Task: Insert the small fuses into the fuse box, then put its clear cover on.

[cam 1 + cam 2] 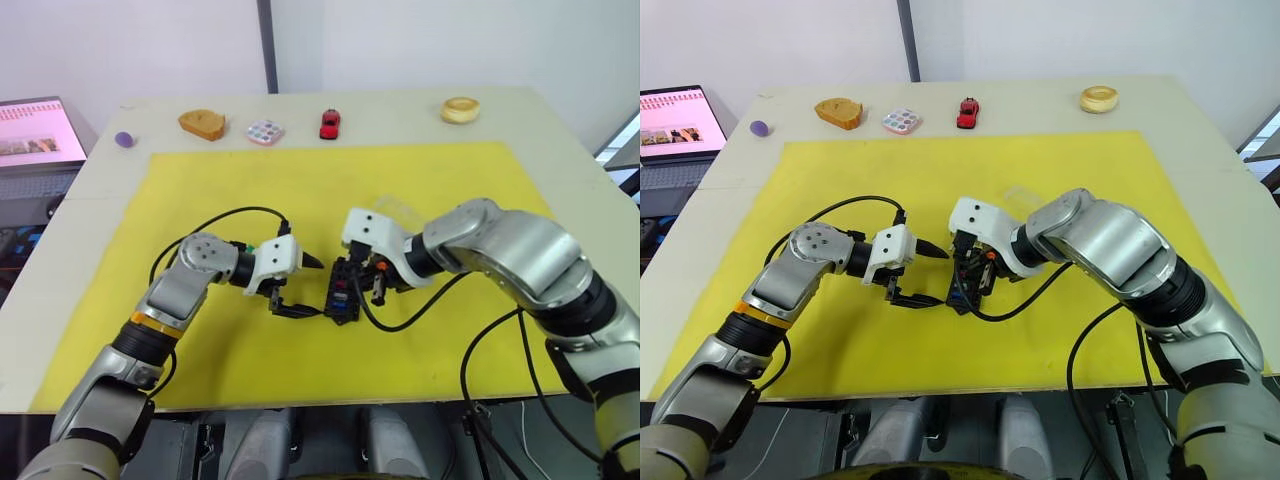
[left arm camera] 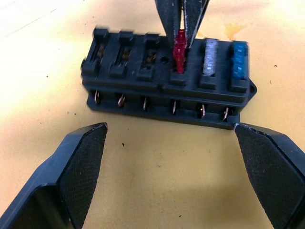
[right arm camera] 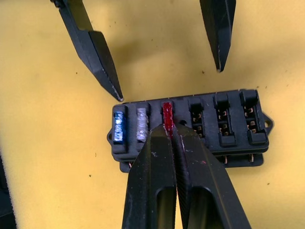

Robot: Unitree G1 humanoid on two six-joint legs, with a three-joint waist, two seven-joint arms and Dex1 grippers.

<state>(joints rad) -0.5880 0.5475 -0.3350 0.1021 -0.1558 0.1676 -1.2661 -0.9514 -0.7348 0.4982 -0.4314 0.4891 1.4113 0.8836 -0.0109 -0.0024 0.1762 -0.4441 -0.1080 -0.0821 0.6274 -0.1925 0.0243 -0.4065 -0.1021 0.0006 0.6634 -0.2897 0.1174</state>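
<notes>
The black fuse box lies on the yellow mat, between my two grippers. A blue fuse and a grey fuse sit in its first two slots at one end. My right gripper is shut on a red fuse, which stands in the third slot. Three slots beside it are empty. My left gripper is open, its fingers spread in front of the box's long wall, one fingertip right at the box's blue-fuse end. The clear cover lies on the mat just behind my right wrist.
Along the table's far edge stand a purple ball, a brown bread-like piece, a dotted disc, a red toy car and a tan ring. A laptop sits off the far left.
</notes>
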